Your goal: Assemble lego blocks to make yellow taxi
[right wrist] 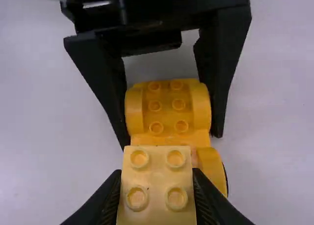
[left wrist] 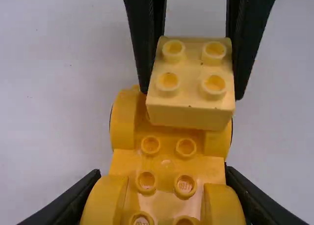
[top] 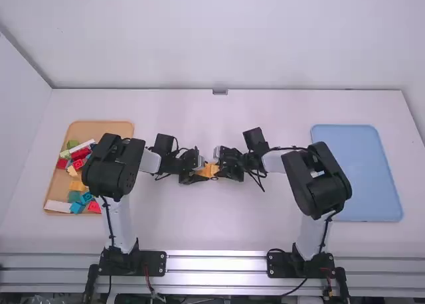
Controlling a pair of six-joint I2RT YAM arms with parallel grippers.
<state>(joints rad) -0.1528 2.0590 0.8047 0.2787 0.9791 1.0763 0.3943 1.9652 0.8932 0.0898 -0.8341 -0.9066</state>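
One yellow studded base (left wrist: 167, 155), probably light, rigid, best held by its flanks, sits clamped in left gripper (left wrist: 162, 172); pale brick (left wrist: 191, 112), pinched within right gripper (right wrist: 156, 173).

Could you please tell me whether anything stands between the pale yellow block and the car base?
Nothing visible stands between the pale block and the car base. The right gripper holds the block over one end of the base; I cannot tell whether they touch.

bright, diffuse light, faint shadows
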